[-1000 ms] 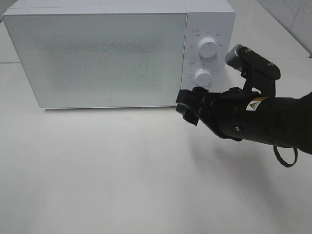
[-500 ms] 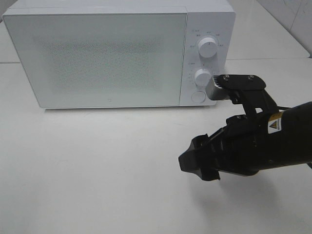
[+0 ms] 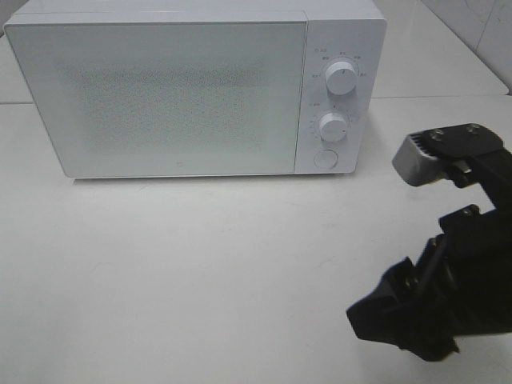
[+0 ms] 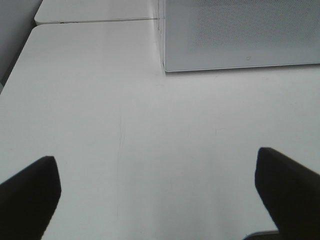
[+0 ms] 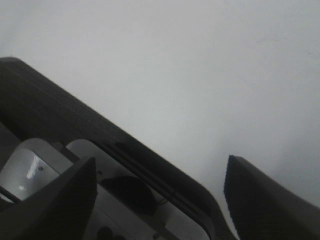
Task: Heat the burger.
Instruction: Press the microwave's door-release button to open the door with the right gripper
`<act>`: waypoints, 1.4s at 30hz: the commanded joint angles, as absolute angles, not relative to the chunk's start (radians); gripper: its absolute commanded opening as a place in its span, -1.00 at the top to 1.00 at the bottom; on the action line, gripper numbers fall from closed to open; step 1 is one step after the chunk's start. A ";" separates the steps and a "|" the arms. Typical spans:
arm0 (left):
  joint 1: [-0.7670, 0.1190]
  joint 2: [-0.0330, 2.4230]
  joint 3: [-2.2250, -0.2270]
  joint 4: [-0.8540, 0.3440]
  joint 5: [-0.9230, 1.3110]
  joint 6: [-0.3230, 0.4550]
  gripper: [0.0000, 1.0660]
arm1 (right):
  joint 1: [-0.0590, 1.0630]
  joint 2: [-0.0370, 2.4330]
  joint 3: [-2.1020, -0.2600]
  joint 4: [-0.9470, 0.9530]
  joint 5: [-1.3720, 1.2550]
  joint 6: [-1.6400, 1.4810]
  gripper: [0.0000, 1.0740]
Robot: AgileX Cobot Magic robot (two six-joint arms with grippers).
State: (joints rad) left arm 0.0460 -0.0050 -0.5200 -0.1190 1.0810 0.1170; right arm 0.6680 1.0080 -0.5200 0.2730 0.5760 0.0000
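Microwave (image 3: 160,96) shut on the table (image 3: 200,280); right gripper (image 3: 380,320) hangs well clear of it, jaws wide, holding nothing; left gripper (image 4: 155,167) likewise wide and empty above the table.

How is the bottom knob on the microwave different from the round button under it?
The bottom knob sticks out from the microwave, while the round button looks flat. The knob has little marks printed around it, and the button has none. The knob sits higher, and the button is the lowest thing on that side. Both are white, round and on the microwave's right side.
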 commanded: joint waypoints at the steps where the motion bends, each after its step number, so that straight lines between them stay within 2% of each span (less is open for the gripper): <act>1: 0.045 -0.023 -0.516 -0.121 1.072 0.117 -0.84 | 0.667 0.911 -0.522 0.214 0.705 0.017 -0.33; 9: 0.045 -0.023 -0.516 -0.121 1.072 0.117 -0.84 | 0.667 0.623 -0.522 0.161 0.876 0.062 -0.33; 11: 0.045 -0.023 -0.516 -0.121 1.072 0.117 -0.84 | 0.667 0.454 -0.522 0.110 0.949 0.124 -0.39; 13: 0.045 -0.023 -0.516 -0.121 1.072 0.117 -0.84 | 0.663 0.427 -0.522 0.095 0.966 0.136 -0.42; 17: 0.045 -0.023 -0.516 -0.121 1.072 0.117 -0.84 | 0.568 0.296 -0.530 0.043 1.057 0.151 -0.50; 20: 0.045 -0.023 -0.516 -0.121 1.072 0.117 -0.84 | 0.544 0.269 -0.534 0.031 1.065 0.140 -0.49; 22: 0.045 -0.023 -0.516 -0.121 1.072 0.117 -0.84 | 0.468 0.174 -0.536 -0.006 1.061 0.090 -0.45; 31: 0.045 -0.023 -0.516 -0.121 1.072 0.117 -0.84 | 0.369 -0.007 -0.503 -0.011 0.993 0.083 -0.41; 42: 0.045 -0.023 -0.516 -0.121 1.072 0.117 -0.84 | 0.272 -0.032 -0.503 -0.011 0.993 0.082 -0.41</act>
State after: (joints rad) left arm 0.0460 -0.0050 -0.5200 -0.1190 1.0810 0.1170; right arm 0.2930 -0.0040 -0.5060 0.0000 1.0030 0.0990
